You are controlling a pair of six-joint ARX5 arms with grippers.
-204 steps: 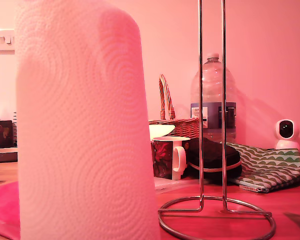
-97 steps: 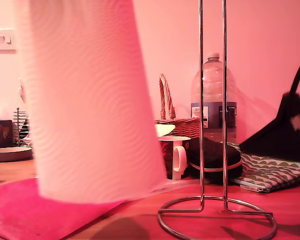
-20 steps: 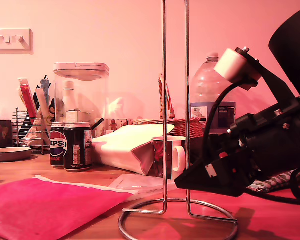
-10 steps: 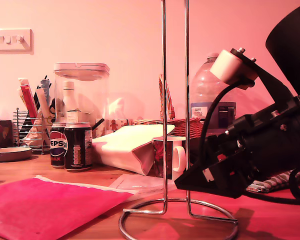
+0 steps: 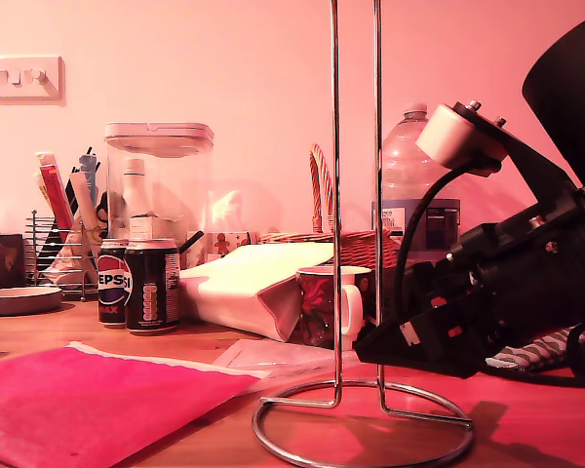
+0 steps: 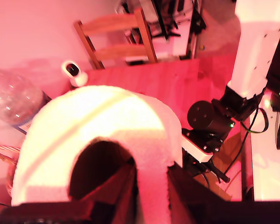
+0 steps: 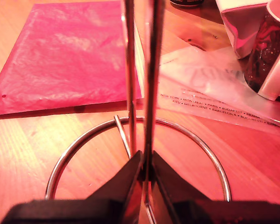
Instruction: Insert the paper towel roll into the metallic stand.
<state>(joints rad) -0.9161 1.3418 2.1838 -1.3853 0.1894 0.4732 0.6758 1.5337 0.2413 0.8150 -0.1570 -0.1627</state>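
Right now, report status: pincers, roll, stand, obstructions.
First pincer shut on paper towel roll, out of exterior view. Second pincer shut on metallic stand upright, low down. Stand on table, nothing on it.

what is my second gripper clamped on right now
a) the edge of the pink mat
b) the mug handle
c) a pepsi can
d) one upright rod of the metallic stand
d: in the second wrist view my second gripper has its jaws closed on an upright rod of the metallic stand, just above the ring base, while the mug and the pink mat lie apart from the jaws.
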